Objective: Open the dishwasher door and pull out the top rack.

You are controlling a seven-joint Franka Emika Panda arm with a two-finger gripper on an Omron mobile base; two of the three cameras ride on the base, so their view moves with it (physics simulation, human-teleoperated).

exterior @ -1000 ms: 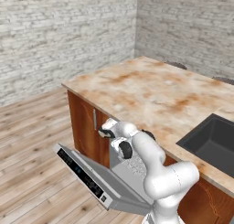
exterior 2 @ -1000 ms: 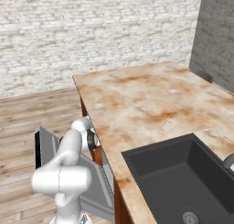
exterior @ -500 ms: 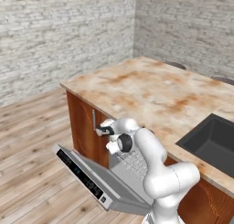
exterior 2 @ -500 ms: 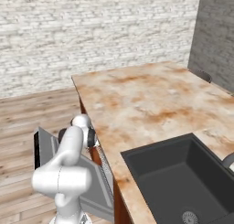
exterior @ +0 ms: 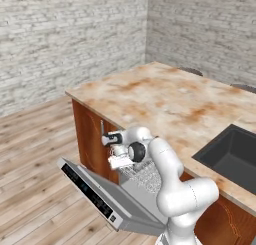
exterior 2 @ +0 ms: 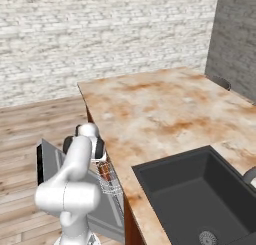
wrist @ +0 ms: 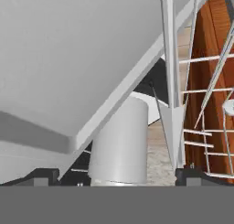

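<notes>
The dishwasher door (exterior: pixel 95 191) hangs open and slopes upward at an angle, its black control strip along the near edge. It also shows as a grey panel (exterior 2: pixel 52 161) and fills the upper left of the hand view (wrist: pixel 68 58). The top rack (exterior: pixel 145 174), a pale wire basket, sticks out a little from under the counter above the door, and its wires (exterior 2: pixel 107 179) (wrist: pixel 201 90) run close by the hand. My gripper (exterior: pixel 119 159) hovers over the door at the rack's front edge. It is open, with its dark fingertips (wrist: pixel 43 175) far apart and nothing held between them.
A marble counter (exterior: pixel 165 96) tops reddish-brown cabinets (exterior: pixel 90 134). A dark sink (exterior 2: pixel 195 194) is set into the counter at the right. Wooden floor (exterior: pixel 35 154) stretches left of the open door, and brick walls stand behind.
The hand has drifted slightly left, away from the cabinet front and out over the door. The jaws stay wide open. The door is in the same place.
</notes>
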